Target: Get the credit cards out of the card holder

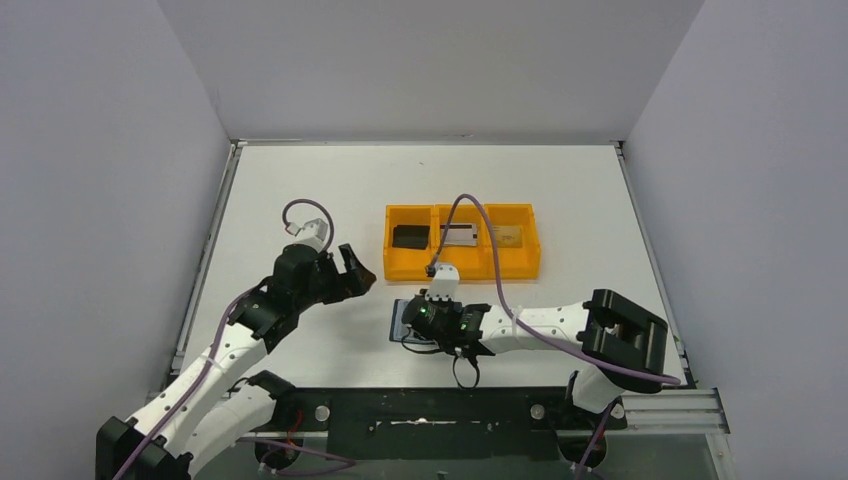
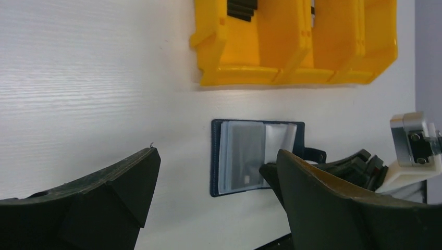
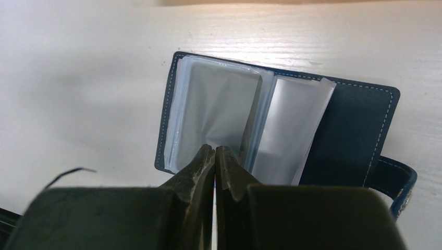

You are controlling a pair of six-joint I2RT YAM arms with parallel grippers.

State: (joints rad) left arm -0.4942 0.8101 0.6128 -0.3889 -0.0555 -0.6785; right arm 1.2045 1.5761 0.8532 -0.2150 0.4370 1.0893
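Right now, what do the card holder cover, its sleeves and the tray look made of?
Card holder cover: likely leather or faux leather, matte navy, stitched edge. Inner sleeves: clear, glossy flexible plastic, creased. Orange tray: rigid moulded plastic, smooth sheen.

White arms [image 1: 215,360] with black joints [image 1: 625,335], purple cables [image 1: 480,225], black end effectors [image 1: 352,270] [image 3: 215,151].

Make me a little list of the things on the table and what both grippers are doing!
Card holder: dark navy-blue bifold wallet, lying open, clear sleeves showing
Tray: orange plastic three-compartment tray, behind the wallet
Cards: black card left compartment, silver-grey card middle, gold-tan card right
Right gripper: shut, tips at the clear sleeves
Left gripper: open, holding nothing, left of the wallet
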